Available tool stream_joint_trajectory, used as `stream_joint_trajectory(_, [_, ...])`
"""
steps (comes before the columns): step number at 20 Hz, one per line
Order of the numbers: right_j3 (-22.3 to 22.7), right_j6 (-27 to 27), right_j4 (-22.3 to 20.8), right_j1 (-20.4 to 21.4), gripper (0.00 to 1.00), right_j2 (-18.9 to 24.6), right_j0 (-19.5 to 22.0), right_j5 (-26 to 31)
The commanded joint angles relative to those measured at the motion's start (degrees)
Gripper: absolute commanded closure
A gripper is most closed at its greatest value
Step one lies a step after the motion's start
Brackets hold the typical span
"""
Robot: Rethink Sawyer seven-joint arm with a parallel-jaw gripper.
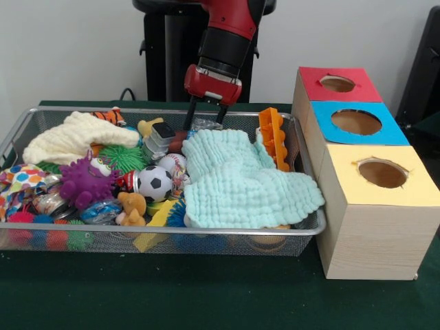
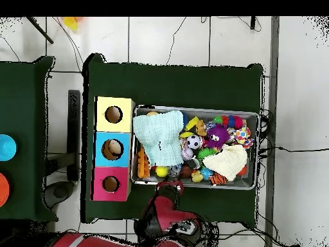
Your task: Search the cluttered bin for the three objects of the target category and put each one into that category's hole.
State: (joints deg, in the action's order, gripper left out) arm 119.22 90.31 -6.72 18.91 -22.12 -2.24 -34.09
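Observation:
The wire-mesh bin [image 1: 14, 134] is full of toys and cloths; it also shows in the overhead view [image 2: 252, 116]. My gripper [image 1: 205, 117] is open, with its two dark fingers spread, and hangs over the bin's far edge, just behind a mint green cloth [image 1: 240, 179]. Its fingertips sit beside a dark red ball [image 1: 177, 143] and a clear plastic item [image 1: 204, 124]. In the overhead view the gripper [image 2: 168, 187] is at the bin's lower rim. The blue-topped box's hole [image 1: 356, 122] is open and empty; it also shows in the overhead view [image 2: 113, 149].
Red-topped [image 1: 337, 83] and yellow-topped [image 1: 382, 173] boxes flank the blue one. In the bin lie a cream cloth [image 1: 75, 137], a soccer ball [image 1: 155, 183], a baseball [image 1: 172, 163], a purple spiky toy [image 1: 86, 180] and an orange plastic toy [image 1: 273, 137].

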Motion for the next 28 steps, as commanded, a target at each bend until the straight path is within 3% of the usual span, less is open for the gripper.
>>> stream_joint_trajectory(1, [-9.0, 8.6, 3.3, -0.4, 0.00, 3.2, 0.1, -1.5])
stream_joint_trajectory(10, [-9.4, 8.3, 4.2, 0.3, 0.00, 2.8, -1.1, -1.1])
stream_joint_trajectory(13, [-9.6, 7.9, 4.2, -0.1, 0.00, 1.9, -1.9, -4.2])
stream_joint_trajectory(14, [-9.7, 8.3, 3.8, -0.1, 1.00, 1.9, -1.8, -5.3])
stream_joint_trajectory(20, [-9.4, 9.8, 3.6, -0.9, 1.00, 2.0, -2.1, -13.8])
stream_joint_trajectory(28, [-8.2, 9.7, 6.6, -1.0, 1.00, 1.4, -3.4, -19.4])
